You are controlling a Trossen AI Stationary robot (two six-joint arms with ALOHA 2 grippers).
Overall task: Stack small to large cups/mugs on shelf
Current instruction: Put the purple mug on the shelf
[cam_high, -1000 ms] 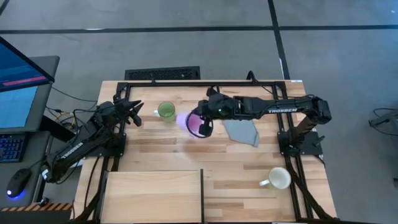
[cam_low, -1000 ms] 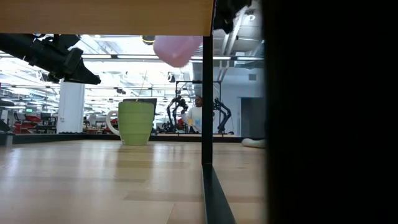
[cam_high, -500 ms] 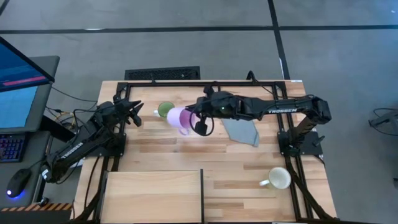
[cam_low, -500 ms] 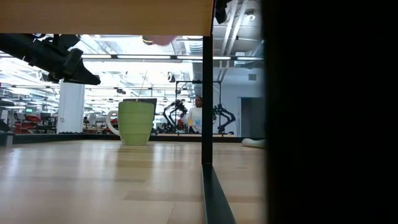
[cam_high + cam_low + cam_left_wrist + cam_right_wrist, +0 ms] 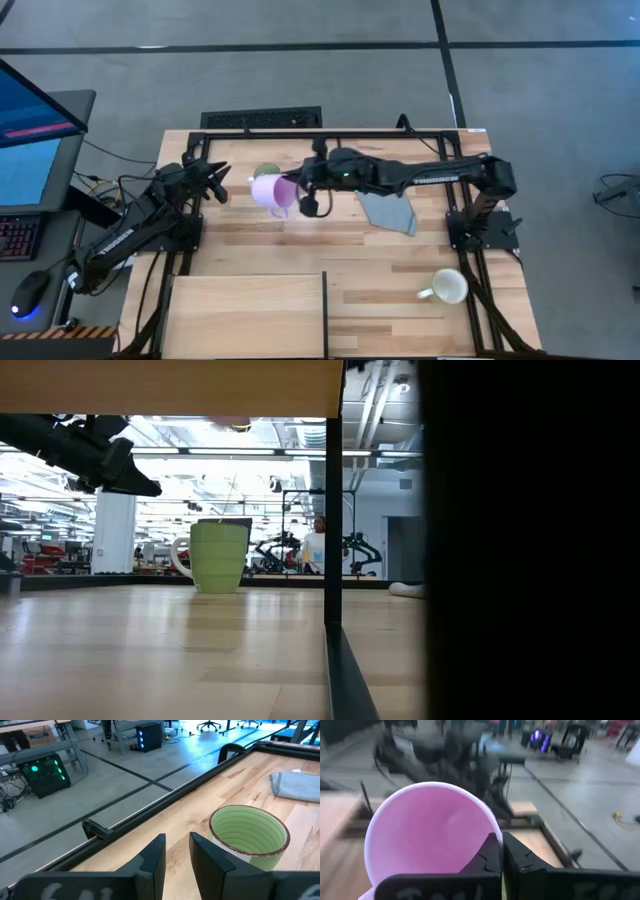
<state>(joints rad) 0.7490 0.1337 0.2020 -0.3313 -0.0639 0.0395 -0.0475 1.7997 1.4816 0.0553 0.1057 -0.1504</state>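
My right gripper is shut on the light purple mug, in the air at the table's far left-centre. The mug's mouth faces the wrist camera. The green mug stands upright on the tabletop, partly hidden under the purple one; it also shows in the low view and the left wrist view. My left gripper is slightly open and empty just left of the green mug. The cream-white mug stands at the near right. The shelf board lies at the near edge. My right gripper pinches the purple mug's rim wall, one finger on the inside of the mouth and one on the outside. The fingers come from the table's right. The mug is lifted clear and tilted, above the green mug's near side.
A grey folded cloth lies right of the centre, under my right arm. A dark frame rail runs along the far edge. In the low view a dark post stands under the shelf's edge.
My right gripper has carried the purple mug toward the table's left edge, over to the green mug, and upward, so the mug has left the top of the low view. The mug stays tilted in the hold.
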